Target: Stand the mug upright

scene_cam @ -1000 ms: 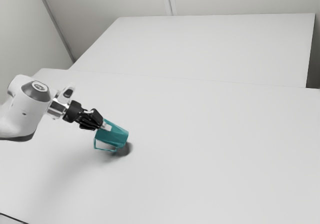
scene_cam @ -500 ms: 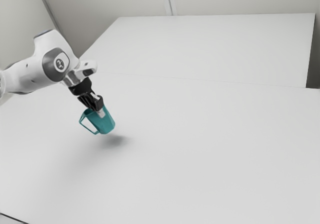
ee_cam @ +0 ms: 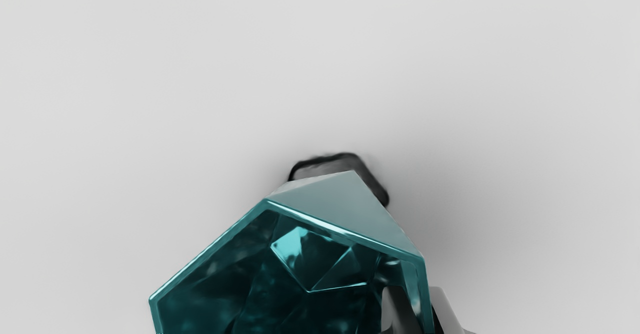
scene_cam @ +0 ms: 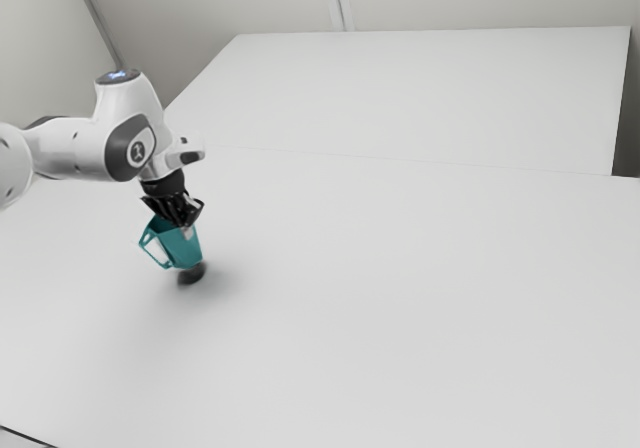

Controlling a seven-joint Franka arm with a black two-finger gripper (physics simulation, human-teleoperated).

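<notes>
Babysitting this mug [scene_cam: 181, 248] from my desk, and I've got it left of centre in the exterior view, mouth up but leaning a bit, base close to the bench [scene_cam: 400, 268]. The jaws are closed on one side of it at the rim [ee_cam: 345, 229]: one finger [ee_cam: 406, 316] is inside the mouth and the other finger [ee_cam: 447, 311] is outside, with the wall pinched between them. I like that hold for this job, since the body hangs below the fingers and the base is free to meet the bench first. The handle [scene_cam: 154, 257] points toward the exterior view's left, away from the pinch, so it shouldn't get in the way. There's a dark shadow [scene_cam: 191, 274] right by the base, but honestly I can't tell if an edge is touching. I'd call this the levelling and lowering part, most of the way done. Next I'd tip my wrist a little to square the base up, then ease down. My worry is letting go with that lean, cos it could rock over, or the inside finger could drag the rim on the way out.
</notes>
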